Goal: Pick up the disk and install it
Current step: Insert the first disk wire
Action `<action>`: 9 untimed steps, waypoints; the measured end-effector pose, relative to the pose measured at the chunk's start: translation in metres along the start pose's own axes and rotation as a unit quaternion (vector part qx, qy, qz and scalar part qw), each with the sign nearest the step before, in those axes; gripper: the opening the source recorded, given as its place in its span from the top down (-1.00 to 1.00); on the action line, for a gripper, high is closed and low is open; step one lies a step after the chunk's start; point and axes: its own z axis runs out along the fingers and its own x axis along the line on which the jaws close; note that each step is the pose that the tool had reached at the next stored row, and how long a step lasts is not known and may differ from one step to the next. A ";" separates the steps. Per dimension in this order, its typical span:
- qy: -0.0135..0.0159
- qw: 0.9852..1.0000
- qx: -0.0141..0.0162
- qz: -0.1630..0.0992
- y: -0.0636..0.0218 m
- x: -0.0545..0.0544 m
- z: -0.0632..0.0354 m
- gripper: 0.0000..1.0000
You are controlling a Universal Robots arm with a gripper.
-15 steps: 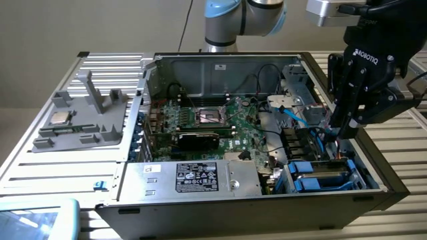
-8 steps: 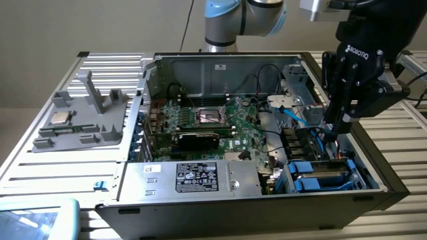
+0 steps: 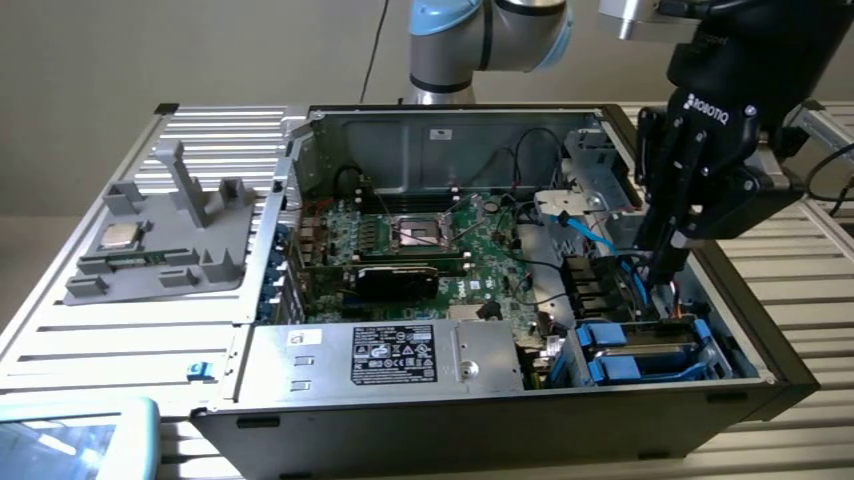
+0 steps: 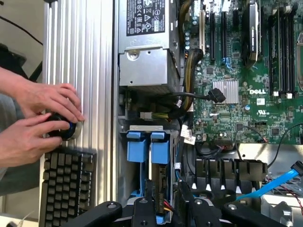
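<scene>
Cables (image 3: pixel 587 225) (blue, black) crowd gripper (image 3: pixel 663 268).

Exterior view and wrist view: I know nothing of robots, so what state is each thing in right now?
Computer case, open, side panel off.
Disk, blue-framed, lying inside the case.
Gripper, reaching down into the case near the disk.
Processor chip, outside the case, resting on the grey tray.
Person's hands, wrapped around a round black controller beside the keyboard.
</scene>
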 end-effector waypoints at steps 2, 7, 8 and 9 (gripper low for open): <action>0.000 1.000 -0.007 -0.001 -0.0030 -0.001 0.0011 0.36; 0.002 1.000 -0.011 -0.002 -0.0128 -0.008 0.0042 0.36; 0.002 1.000 -0.011 -0.002 -0.0130 -0.011 0.0053 0.36; 0.003 1.000 -0.011 -0.002 -0.0130 -0.013 0.0065 0.36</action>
